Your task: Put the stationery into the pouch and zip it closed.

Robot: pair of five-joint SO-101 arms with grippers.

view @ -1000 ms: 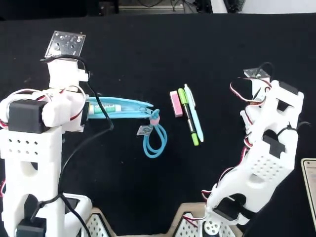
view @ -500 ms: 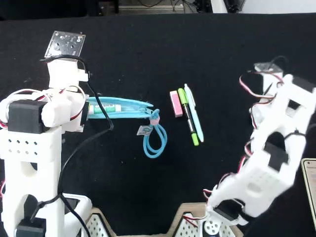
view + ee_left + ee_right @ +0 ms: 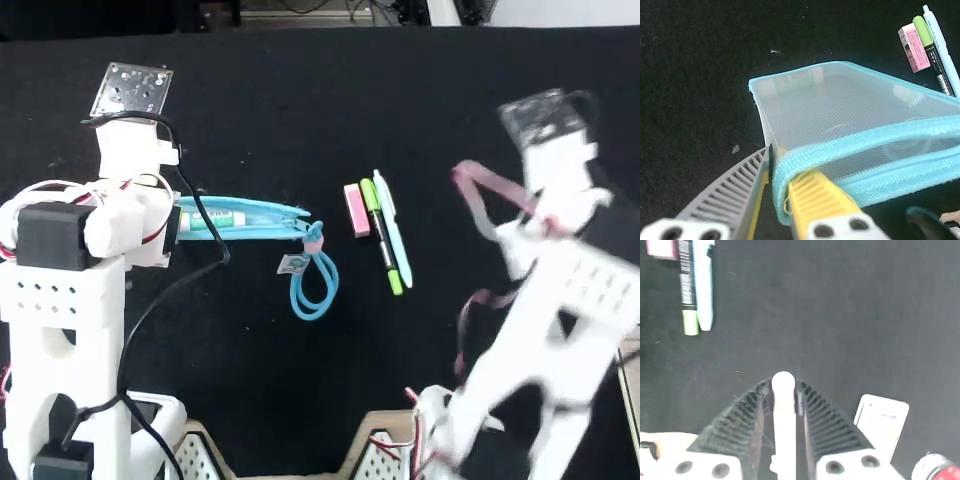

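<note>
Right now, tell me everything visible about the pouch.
The pouch is translucent ribbed plastic edged in turquoise zip tape, with a blue cord loop at the pull end. It is held up above the black table, zip apparently open. The left gripper has its jaws shut on the opposite end.

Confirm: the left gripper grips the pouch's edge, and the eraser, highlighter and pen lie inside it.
No. The left gripper grips the edge of the pouch, but the eraser, highlighter and pen lie on the table outside it; the high view shows this.
</note>
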